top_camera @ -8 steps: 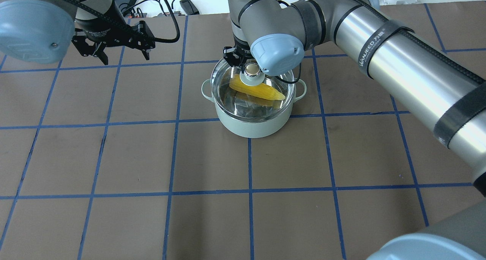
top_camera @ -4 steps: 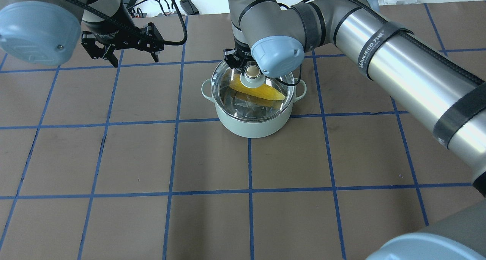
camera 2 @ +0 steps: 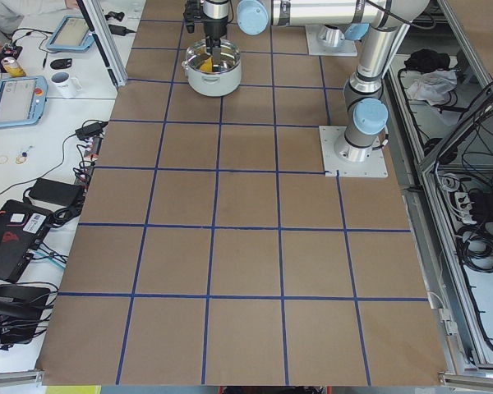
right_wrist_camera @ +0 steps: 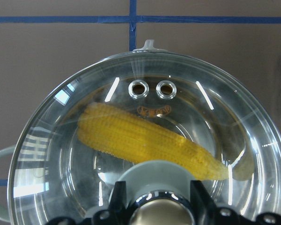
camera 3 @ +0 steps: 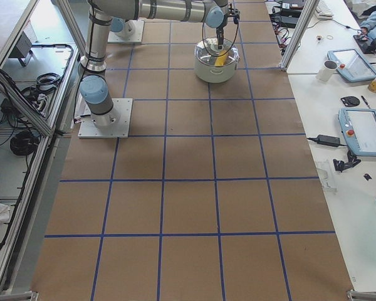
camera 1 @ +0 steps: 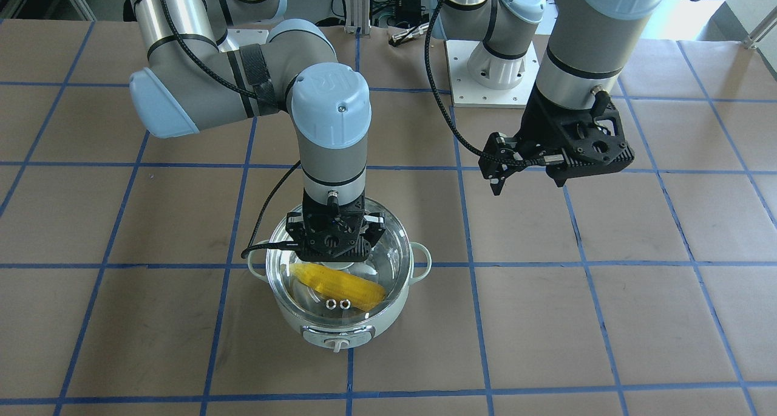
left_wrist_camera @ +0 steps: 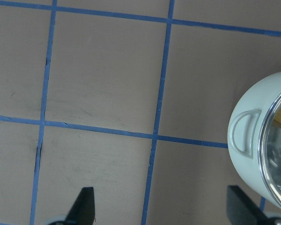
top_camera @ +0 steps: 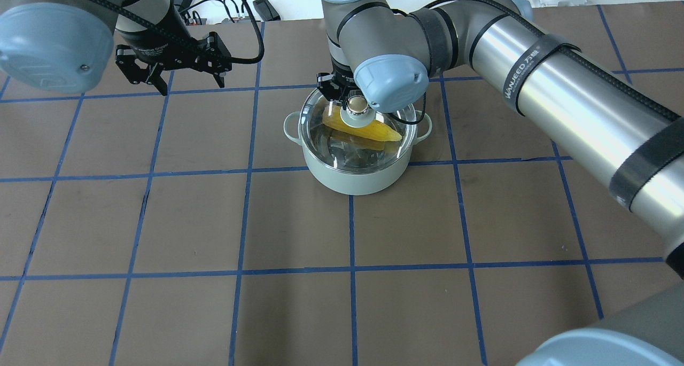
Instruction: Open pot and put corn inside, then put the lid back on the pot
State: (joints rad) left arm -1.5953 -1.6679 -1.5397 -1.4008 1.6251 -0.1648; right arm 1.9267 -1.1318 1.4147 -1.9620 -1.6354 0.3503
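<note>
**A:** While the right gripper pinches the beige knob between its fingers, the lid sits on the pot's rim, apparently level.

**B:** It's glass, so I'd call it weighty, slick and easy to chip. That knob's the only sensible hold.

**A:** Beneath it the corn lies slanted inside the pot. It looks stiff and light.

**B:** Farther off, the left gripper hangs spread wide and empty, well apart from the pot.

Right gripper about where it was; the lid it holds is still on the pot rim. Left gripper shifted slightly right.
</note>
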